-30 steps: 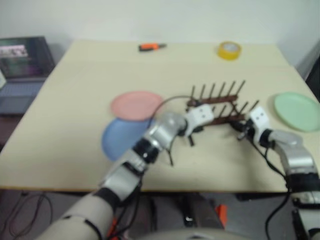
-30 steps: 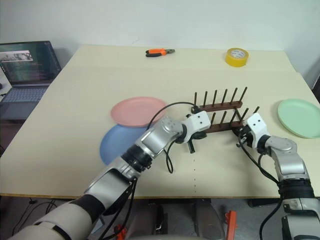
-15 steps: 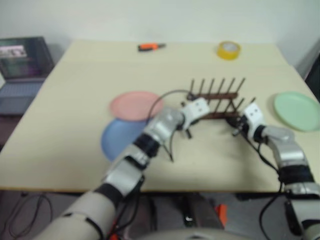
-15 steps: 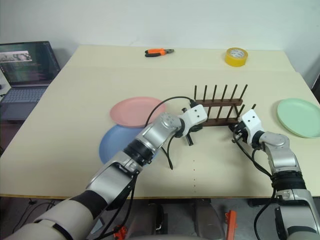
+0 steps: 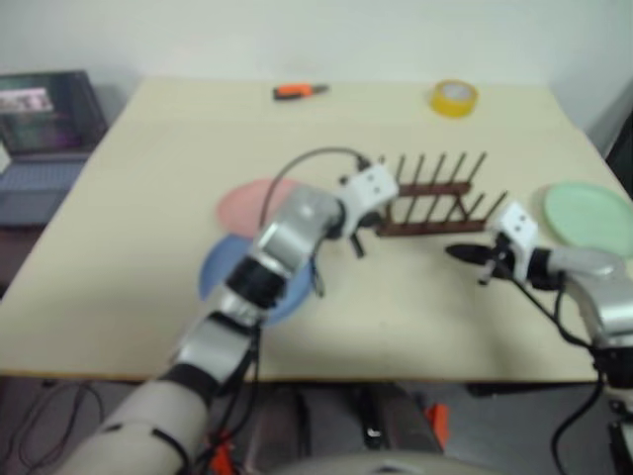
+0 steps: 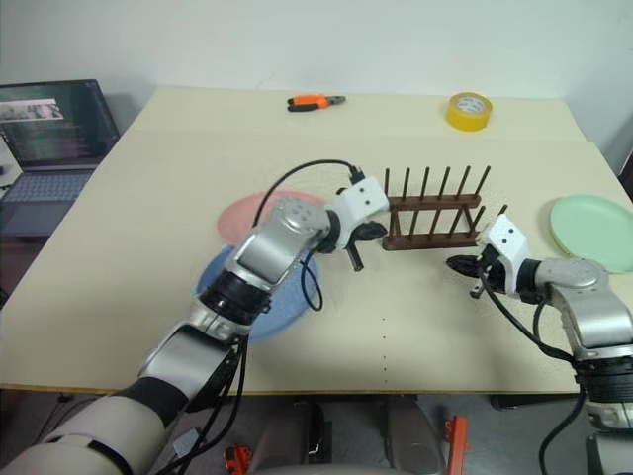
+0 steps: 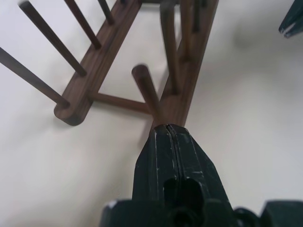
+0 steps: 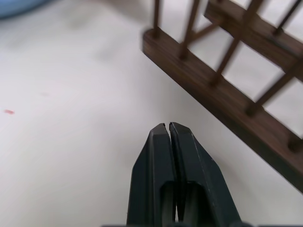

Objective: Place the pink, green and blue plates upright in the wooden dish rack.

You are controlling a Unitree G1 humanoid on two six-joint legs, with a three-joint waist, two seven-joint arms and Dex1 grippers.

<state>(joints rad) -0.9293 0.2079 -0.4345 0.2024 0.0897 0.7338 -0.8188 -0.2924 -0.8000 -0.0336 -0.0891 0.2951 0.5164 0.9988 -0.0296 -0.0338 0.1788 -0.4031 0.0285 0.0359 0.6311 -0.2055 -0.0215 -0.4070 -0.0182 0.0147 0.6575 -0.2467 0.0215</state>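
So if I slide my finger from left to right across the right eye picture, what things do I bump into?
Laptop → blue plate → pink plate → orange pliers → left gripper → wooden dish rack → right gripper → green plate. The yellow tape roll sits far back, above the rack's right end.
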